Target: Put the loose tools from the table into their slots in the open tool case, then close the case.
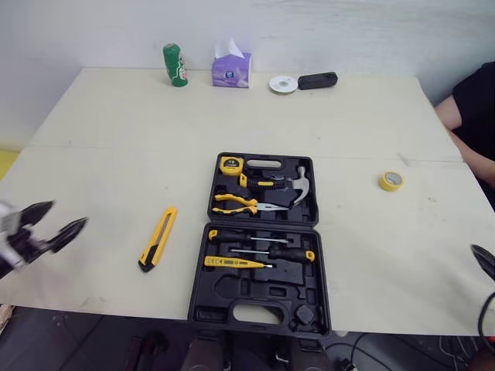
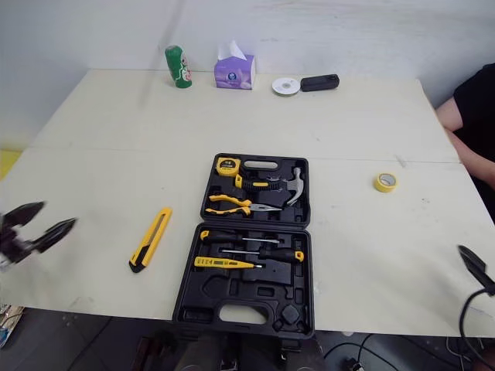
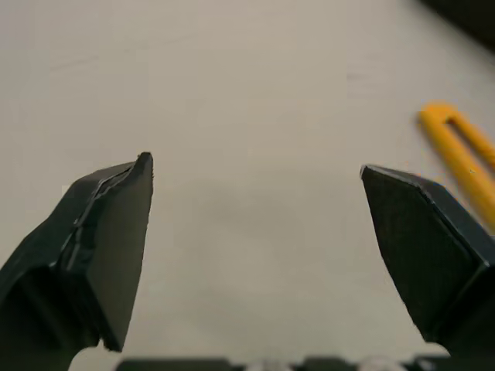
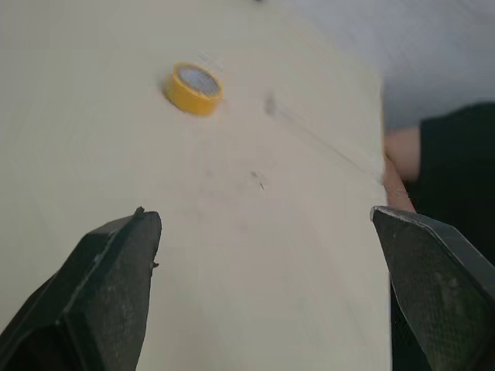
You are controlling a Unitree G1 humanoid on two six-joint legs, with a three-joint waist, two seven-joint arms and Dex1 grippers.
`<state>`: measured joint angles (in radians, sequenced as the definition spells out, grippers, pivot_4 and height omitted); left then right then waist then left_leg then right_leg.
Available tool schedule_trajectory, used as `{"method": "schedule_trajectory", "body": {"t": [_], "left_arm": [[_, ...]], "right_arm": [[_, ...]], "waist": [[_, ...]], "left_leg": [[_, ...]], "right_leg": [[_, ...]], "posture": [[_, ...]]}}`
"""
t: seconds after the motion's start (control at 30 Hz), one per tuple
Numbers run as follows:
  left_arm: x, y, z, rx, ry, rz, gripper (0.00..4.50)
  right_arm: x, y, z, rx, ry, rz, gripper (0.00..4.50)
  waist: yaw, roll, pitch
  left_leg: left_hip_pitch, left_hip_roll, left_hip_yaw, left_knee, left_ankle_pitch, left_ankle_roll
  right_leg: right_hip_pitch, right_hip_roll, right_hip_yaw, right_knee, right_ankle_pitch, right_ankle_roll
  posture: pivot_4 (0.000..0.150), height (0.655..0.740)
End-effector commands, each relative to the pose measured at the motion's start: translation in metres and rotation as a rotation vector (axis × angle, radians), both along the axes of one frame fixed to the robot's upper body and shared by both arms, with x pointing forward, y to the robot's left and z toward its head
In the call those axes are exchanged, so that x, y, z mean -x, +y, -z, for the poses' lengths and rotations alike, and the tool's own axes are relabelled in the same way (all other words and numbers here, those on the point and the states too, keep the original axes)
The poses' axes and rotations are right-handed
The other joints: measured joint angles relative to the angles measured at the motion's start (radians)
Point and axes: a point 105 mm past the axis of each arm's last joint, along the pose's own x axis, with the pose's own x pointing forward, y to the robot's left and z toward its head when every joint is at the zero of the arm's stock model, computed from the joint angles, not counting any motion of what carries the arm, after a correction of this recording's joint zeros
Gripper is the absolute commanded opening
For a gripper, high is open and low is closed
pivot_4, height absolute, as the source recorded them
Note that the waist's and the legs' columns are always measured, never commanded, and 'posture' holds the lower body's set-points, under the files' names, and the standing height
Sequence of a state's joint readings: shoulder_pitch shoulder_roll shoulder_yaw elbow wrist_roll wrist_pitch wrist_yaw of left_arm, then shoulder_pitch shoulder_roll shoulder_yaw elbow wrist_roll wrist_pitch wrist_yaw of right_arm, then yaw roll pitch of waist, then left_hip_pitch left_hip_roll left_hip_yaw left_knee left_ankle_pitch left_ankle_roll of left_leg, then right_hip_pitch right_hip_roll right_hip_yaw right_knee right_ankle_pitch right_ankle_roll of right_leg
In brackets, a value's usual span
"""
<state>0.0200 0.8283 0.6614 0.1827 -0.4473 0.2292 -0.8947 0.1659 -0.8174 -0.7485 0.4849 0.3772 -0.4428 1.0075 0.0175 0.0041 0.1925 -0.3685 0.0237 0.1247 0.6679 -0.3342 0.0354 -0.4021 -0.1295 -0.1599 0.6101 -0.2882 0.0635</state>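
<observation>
The knife [image 1: 158, 238] lies left of the tool case [image 1: 232, 294], the tape roll [image 1: 391, 181] right.

green can [image 1: 175, 65] upright | purple tissue box [image 1: 231, 69] near it | white disc [image 1: 283, 83] just beside black oblong object [image 1: 318, 80] | person's arm [image 1: 462, 143] at right

- 1 table [image 1: 116, 131]
- 1 tool case [image 1: 232, 292], lying open
- slotted in the case: 1 tape measure [image 1: 230, 164], 1 hammer [image 1: 300, 185], 1 pliers [image 1: 236, 204], 2 screwdrivers [image 1: 292, 253], 1 yellow tester pen [image 1: 236, 263]
- total in the case: 6 tools
- loose on the table: 1 utility knife [image 1: 158, 238], 1 yellow tape roll [image 1: 390, 181]
- along the far edge: 1 green can [image 1: 175, 65], 1 tissue box [image 1: 231, 69], 1 white disc [image 1: 283, 83], 1 black oblong item [image 1: 318, 80]
- 1 person [image 1: 472, 108] at the table's right side
- 2 grippers: left gripper [image 1: 66, 214], right gripper [image 4: 259, 212], 2 black fingers each
</observation>
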Motion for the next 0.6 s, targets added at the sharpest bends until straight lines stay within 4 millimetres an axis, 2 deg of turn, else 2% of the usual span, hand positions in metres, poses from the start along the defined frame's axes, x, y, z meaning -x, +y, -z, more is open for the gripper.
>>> {"method": "schedule_trajectory", "body": {"t": [0.03,0.13,0.23,0.47,0.6], "left_arm": [[0.062,0.096,0.014,-0.004,-0.054,-0.475,4.35],[0.086,0.121,0.023,0.019,-0.067,-0.629,4.35],[0.094,0.128,0.029,0.025,-0.06,-0.678,4.35],[0.084,0.125,0.032,0.013,-0.049,-0.621,4.35],[0.067,0.11,0.024,-0.027,-0.065,-0.509,4.35]], "right_arm": [[0.031,-0.05,0.006,0.051,0.003,0.258,4.5],[0.037,-0.058,0.01,0.049,0.004,0.3,4.5],[0.038,-0.063,0.011,0.039,-0.001,0.321,4.5],[0.033,-0.063,0.017,0.029,0.03,0.307,4.5],[0.015,-0.044,0.018,0.036,0.023,0.2,4.5]], "waist": [[-0.009,0.0,0.0],[-0.022,0.0,0.0],[-0.023,-0.001,0.0],[-0.022,0.0,0.0],[-0.023,0.0,0.0]], "left_leg": [[0.0,0.0,0.001,-0.002,0.001,0.0],[0.0,0.0,0.003,-0.003,0.0,0.001],[0.001,0.0,0.003,-0.003,-0.001,0.003],[0.0,0.001,0.004,-0.004,0.001,-0.001],[0.0,0.0,0.005,-0.004,0.001,-0.001]], "right_leg": [[-0.002,0.0,0.001,0.0,0.0,0.0],[-0.003,-0.001,0.002,0.001,0.0,-0.001],[-0.003,-0.001,0.002,0.001,0.0,-0.001],[-0.006,-0.001,0.003,0.003,0.0,-0.002],[-0.006,-0.001,0.003,0.003,0.0,-0.002]], "posture": [[0.15,0.74],[0.15,0.74],[0.15,0.74],[0.15,0.74],[0.15,0.74]]}}
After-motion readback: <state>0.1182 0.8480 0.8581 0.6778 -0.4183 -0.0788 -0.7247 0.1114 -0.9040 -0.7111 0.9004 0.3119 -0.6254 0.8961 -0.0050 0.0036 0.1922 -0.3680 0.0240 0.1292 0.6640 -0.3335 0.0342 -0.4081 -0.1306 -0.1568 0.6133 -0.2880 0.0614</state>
